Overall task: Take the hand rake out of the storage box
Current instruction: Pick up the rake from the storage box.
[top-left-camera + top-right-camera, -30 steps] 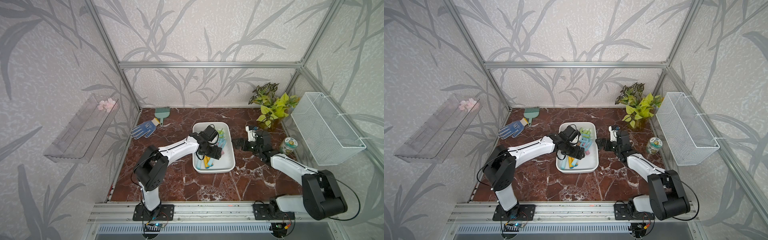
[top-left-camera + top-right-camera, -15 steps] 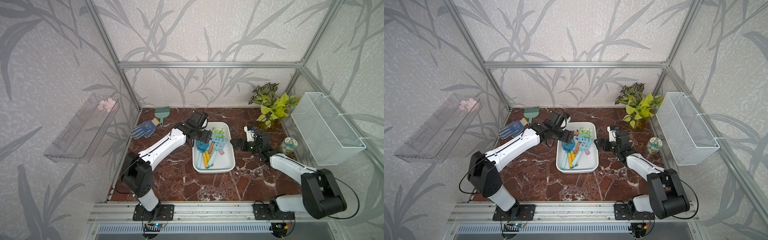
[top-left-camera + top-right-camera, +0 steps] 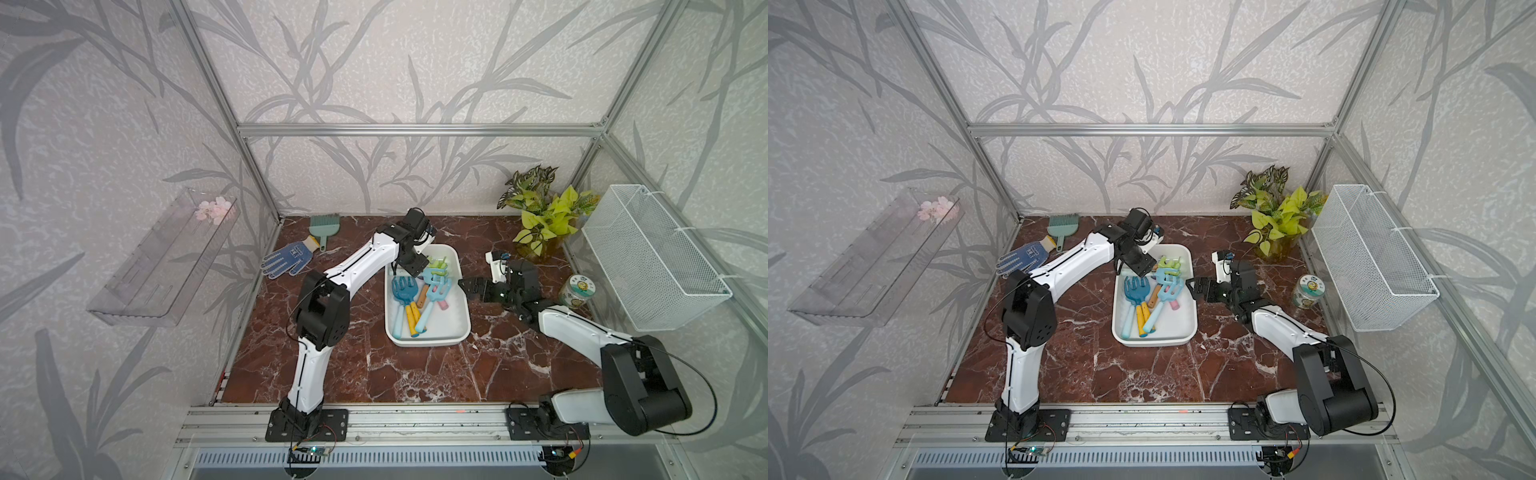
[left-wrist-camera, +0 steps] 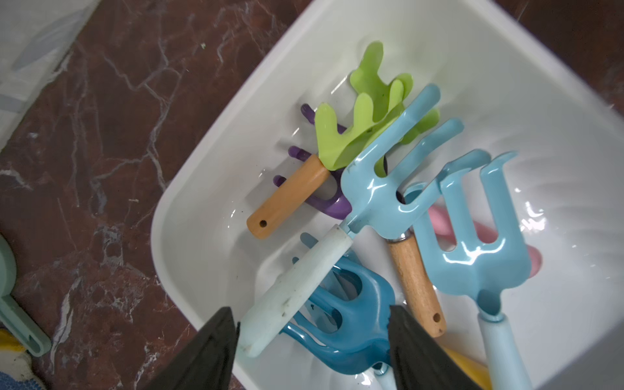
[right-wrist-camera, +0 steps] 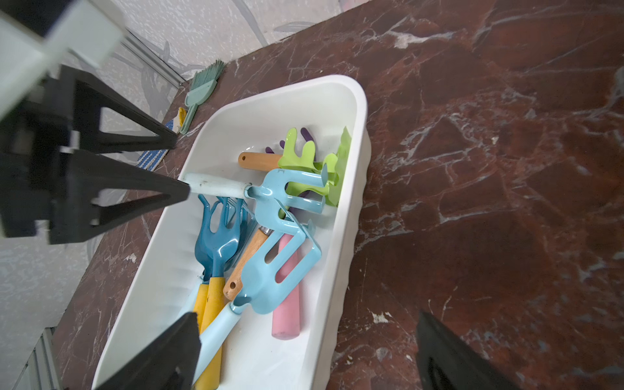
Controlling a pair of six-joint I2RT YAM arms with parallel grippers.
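A white storage box [image 3: 451,320] sits mid-counter [image 3: 374,374], holding a pile of coloured rakes [image 3: 405,291]. A pale blue rake [image 4: 324,258] with a whitish handle lies on top at the box's far end, its handle pointing toward the left rim. The left fingers [image 4: 212,351] are apart, straddling the handle's tip without clamping it. The right fingers [image 5: 169,354] are spread wide and hover at the box's right rim, holding nothing.
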